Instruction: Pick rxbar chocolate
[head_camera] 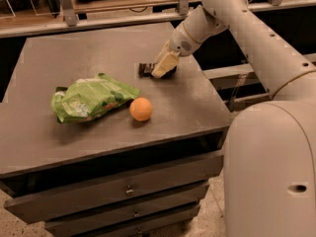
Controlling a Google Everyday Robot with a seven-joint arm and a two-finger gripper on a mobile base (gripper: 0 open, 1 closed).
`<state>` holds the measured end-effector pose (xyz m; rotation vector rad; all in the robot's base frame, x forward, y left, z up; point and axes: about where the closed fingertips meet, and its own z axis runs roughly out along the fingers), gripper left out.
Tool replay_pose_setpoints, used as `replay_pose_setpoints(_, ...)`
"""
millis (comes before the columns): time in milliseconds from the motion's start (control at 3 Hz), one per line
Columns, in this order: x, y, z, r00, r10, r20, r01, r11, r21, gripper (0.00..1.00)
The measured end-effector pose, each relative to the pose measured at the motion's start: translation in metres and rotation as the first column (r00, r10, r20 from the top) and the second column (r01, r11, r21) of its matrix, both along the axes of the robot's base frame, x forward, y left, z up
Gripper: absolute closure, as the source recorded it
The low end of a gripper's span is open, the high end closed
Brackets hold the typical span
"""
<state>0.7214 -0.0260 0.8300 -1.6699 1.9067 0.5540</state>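
Observation:
The rxbar chocolate (146, 69) is a small dark flat bar lying on the grey table top (98, 48) towards its back right. Both its ends show; only its middle is hidden behind my gripper. My gripper (165, 64) is pale cream, comes down from the upper right and sits right over the bar, at table level. I cannot tell whether it touches the bar.
A large light-green snack bag (91, 102) lies at the left front of the table. An orange ball (141, 109) rests just right of it. Drawers (128, 189) run below the front edge. My robot's white body (271, 167) stands at the right.

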Motion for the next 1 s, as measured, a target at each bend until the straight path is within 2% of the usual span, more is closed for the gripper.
replay_pose_setpoints(333, -0.012, -0.010, 0.033, 0.9990, 0.023, 0.039, -0.025, 0.997, 0.067, 1.00)
replay_pose_setpoints(667, -0.023, -0.028, 0.092, 0.9921, 0.038, 0.120, -0.056, 0.988, 0.147, 1.00)
replay_pose_setpoints(1000, -0.023, -0.030, 0.108, 0.9885, 0.035, 0.147, -0.060, 0.984, 0.167, 1.00)
